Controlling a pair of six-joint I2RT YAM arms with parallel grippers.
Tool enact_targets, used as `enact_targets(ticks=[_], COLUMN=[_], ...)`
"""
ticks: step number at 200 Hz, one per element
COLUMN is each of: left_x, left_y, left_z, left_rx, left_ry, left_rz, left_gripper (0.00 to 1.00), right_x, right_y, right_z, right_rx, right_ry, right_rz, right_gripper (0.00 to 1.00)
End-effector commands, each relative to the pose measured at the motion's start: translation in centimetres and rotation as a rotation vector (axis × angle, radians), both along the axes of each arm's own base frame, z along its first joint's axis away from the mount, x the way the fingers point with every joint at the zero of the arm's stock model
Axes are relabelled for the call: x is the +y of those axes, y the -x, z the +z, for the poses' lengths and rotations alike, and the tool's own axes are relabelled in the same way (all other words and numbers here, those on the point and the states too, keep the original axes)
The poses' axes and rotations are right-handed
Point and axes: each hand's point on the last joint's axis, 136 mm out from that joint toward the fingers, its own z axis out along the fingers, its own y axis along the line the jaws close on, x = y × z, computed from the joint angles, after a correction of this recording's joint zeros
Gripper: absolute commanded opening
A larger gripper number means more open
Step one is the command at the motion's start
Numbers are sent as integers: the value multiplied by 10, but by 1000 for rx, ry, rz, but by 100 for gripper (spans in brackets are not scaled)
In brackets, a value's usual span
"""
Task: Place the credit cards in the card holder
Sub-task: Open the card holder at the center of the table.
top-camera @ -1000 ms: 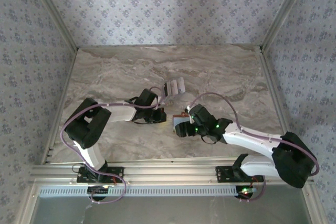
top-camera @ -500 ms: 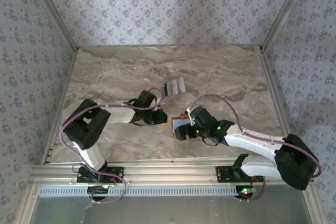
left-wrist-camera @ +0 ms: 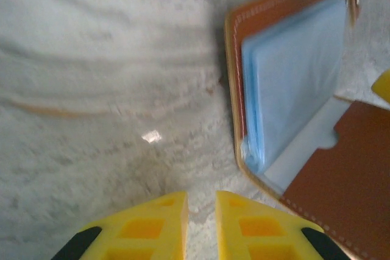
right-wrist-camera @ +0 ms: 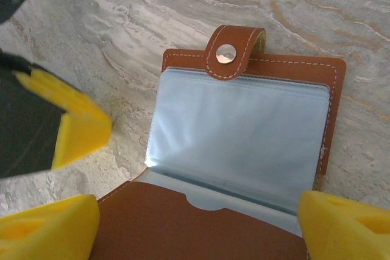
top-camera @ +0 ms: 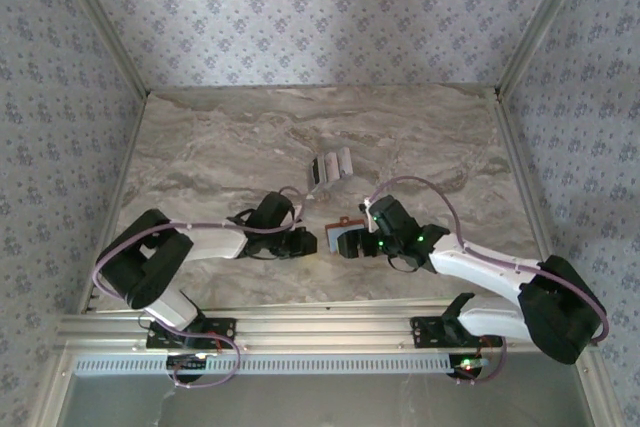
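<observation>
top external | card holder (top-camera: 346, 237): 1, open | credit cards (top-camera: 331, 165): 1 cluster

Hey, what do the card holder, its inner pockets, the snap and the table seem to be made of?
The card holder looks like tan-brown leather or imitation, matte, with pale stitching along its edges. Its inner pockets seem soft clear plastic, bluish and glossy. The snap glints like polished metal. The table shows grey-beige marble veining; real stone or print, I cannot tell.
</observation>
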Motion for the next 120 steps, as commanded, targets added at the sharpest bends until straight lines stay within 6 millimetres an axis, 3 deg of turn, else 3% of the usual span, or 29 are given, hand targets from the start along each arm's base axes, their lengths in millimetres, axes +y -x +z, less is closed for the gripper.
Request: enact_targets(ticks=[1,46,79,120], left_x=[-15,-35,-36,-39], left_y=[12,24,17,-5], left_z=[14,21,11,3], left_rx=[-40,-56,-46,-48], left_ry=[46,66,36,7], left_rz=[-32,-40,1,40], left_gripper=[20,22,21,21], right_x=[-4,2,3,9], right_y=[1,-3,-1,6], right_z=[-5,-8,-6,-8], right_rx=[41,63,69,91], right_ry=[2,-22,-37,-65], right_rz=[-15,-9,-12,-4], right_gripper=[87,86,85,84])
